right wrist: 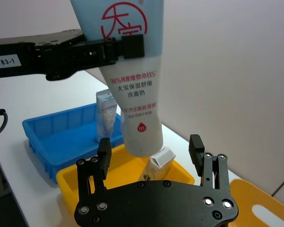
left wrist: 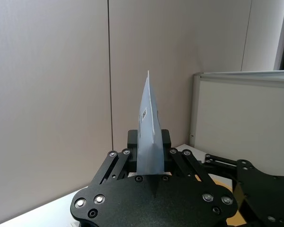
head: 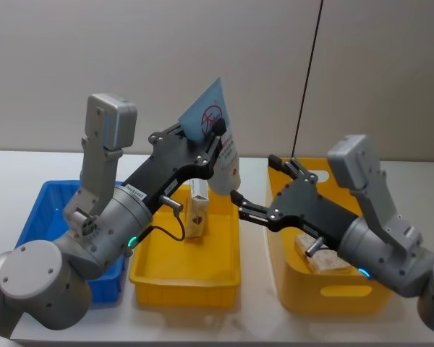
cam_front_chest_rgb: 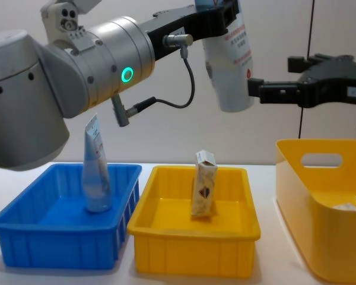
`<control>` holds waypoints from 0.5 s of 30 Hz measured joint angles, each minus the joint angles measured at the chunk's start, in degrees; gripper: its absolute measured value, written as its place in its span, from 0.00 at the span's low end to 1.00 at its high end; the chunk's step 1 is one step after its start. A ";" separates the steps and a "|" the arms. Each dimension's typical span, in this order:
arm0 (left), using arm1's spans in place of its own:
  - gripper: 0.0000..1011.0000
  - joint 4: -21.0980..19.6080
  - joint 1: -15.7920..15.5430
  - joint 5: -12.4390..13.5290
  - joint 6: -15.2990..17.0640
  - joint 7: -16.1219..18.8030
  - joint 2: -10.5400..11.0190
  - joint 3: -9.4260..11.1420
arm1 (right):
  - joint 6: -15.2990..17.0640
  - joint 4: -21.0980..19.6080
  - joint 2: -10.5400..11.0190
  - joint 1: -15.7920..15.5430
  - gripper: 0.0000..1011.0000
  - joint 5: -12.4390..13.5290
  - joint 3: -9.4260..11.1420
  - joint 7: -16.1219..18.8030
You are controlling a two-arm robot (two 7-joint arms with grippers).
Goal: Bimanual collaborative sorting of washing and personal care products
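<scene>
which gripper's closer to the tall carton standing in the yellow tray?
Left, marginally. The left gripper holds a squeeze tube raised over the yellow tray, roughly above the tall carton. The right gripper is open, lower but off toward the deep yellow bin.

Squeeze tube (right wrist: 137,101) – glossy plastic; carton (cam_front_chest_rgb: 204,183) – matt card.

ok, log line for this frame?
left gripper: shut on squeeze tube, held above yellow tray | right gripper: open, beside tube's cap end | tall carton: upright in tray

"1B3-1" label (right wrist: 5,61) on left arm
</scene>
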 joint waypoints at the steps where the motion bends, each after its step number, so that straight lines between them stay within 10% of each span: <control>1: 0.24 -0.01 0.00 -0.01 -0.01 -0.03 0.01 0.01 | 0.00 0.56 0.00 0.87 0.99 0.02 -0.42 0.49; 15: 0.24 -0.11 -0.04 -0.09 -0.07 -0.25 0.02 0.17 | 0.09 7.13 -1.06 8.46 0.99 0.46 -4.04 4.49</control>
